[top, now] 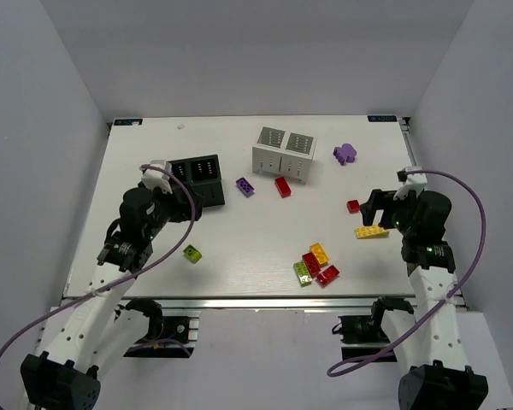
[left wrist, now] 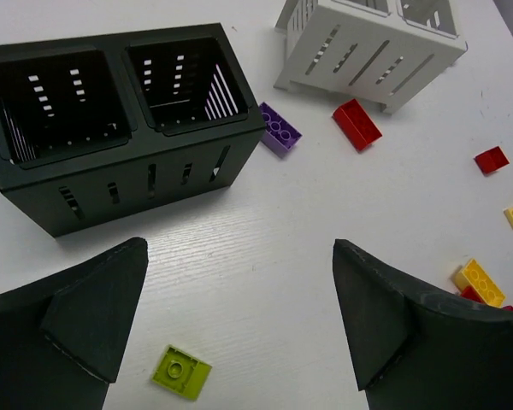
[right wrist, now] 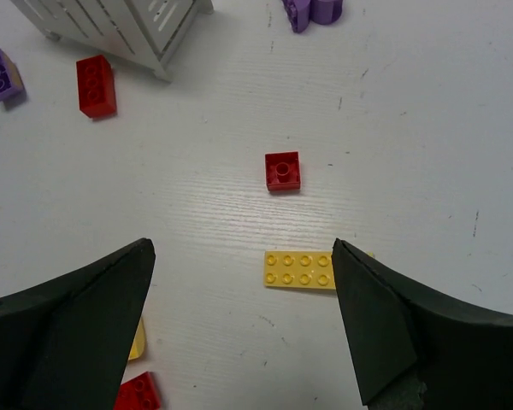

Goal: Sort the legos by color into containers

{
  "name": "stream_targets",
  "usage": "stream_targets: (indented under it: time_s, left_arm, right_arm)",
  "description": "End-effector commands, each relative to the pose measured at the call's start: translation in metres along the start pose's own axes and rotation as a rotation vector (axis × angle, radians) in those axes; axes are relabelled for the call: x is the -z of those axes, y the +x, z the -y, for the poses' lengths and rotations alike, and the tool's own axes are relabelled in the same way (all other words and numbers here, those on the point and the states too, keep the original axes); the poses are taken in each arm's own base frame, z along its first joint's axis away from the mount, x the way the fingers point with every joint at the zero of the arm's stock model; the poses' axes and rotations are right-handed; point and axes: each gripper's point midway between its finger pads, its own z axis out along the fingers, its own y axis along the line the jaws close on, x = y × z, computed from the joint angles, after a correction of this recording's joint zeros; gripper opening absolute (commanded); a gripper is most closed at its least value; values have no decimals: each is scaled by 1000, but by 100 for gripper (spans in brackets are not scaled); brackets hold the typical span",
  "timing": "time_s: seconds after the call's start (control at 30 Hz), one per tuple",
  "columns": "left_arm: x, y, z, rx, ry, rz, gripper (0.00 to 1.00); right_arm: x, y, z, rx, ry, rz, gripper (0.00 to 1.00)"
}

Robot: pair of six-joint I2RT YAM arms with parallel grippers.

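Left wrist view: the left gripper (left wrist: 239, 256) is spread wide and holds nothing, poised above the worktop (left wrist: 265, 213). A lime green brick (left wrist: 181, 371) lies flat below the gap, nearer the finger on the view's left side and touching neither finger. Beyond the fingers the black container (left wrist: 111, 120) stands upright, with a purple brick (left wrist: 279, 130) just beside its right corner. Farther back, a red brick (left wrist: 356, 124) lies near the white container (left wrist: 376, 43). In the right wrist view the right gripper (right wrist: 242, 256) is likewise wide apart and empty. A long yellow plate (right wrist: 301, 269) lies just beside the finger on the view's right side, one end hidden behind it. A small red square brick (right wrist: 283, 170) sits just beyond, apart from the plate, and a purple piece (right wrist: 312, 10) lies at the far edge. The top external view shows a cluster of four bricks (top: 313, 263), lime, yellow and two red, packed together near the front edge between the arms. Both containers stand toward the back, the black one left of the white. Every brick seen lies on the worktop.
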Motion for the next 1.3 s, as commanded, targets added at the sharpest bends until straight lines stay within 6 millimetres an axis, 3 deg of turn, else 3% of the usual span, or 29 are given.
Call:
stream_targets:
  time_s: [0.0, 0.17, 0.3, 0.33, 0.4, 0.43, 0.47, 0.5, 0.53, 0.57, 0.63, 0.67, 0.7, 0.77, 0.8, 0.9, 1.03, 1.2, 1.27]
  left_arm:
    - [0, -8, 5, 30, 11, -2, 98]
    - [-7, 3, -3, 80, -40, -56, 91]
    - [-8, 17, -24, 165, -169, -125, 44]
    - [-4, 24, -29, 176, -204, -159, 21]
    - [0, 19, -37, 201, -277, -164, 14]
    - [7, 26, -44, 212, -326, -199, 16]
    - [11, 29, -49, 220, -366, -211, 25]
    - [15, 30, -56, 239, -419, -208, 39]
    - [20, 35, -61, 244, -453, -229, 62]
    - [23, 40, -65, 251, -481, -243, 74]
    - [28, 57, -72, 269, -544, -309, 95]
    - [30, 65, -76, 273, -575, -343, 98]
    - [30, 71, -78, 290, -601, -365, 98]
    - [36, 93, -88, 309, -681, -445, 98]
    - [38, 100, -89, 346, -707, -453, 98]
    - [45, 112, -97, 398, -762, -450, 98]
    - [62, 114, -117, 403, -887, -474, 98]
    - [60, 115, -115, 472, -909, -543, 95]
    - [65, 110, -126, 482, -968, -527, 96]
  right_arm:
    - [7, -11, -13, 65, -79, 40, 89]
    - [8, 14, -38, 215, -261, 27, 89]
    - [10, 27, -60, 337, -434, 19, 89]
    - [10, 20, -61, 364, -439, 32, 89]
    - [11, 21, -72, 356, -522, 24, 89]
    - [12, 22, -75, 350, -549, 13, 89]
    - [11, 19, -77, 298, -555, -11, 89]
    - [14, 22, -82, 267, -586, -39, 89]
    - [16, 21, -83, 267, -594, -49, 89]
    - [15, 22, -83, 259, -594, -58, 88]
    - [13, 24, -77, 243, -551, -71, 55]
    - [12, 24, -73, 239, -524, -74, 38]
    - [12, 24, -72, 227, -509, -76, 14]
    - [14, 21, -70, 235, -490, -61, 18]
    - [14, 19, -69, 231, -480, -56, 37]
    - [16, 17, -68, 229, -462, -63, 57]
    - [13, 22, -67, 220, -469, -100, 61]
    - [13, 31, -76, 227, -515, -156, 61]
    - [12, 33, -80, 233, -534, -173, 62]
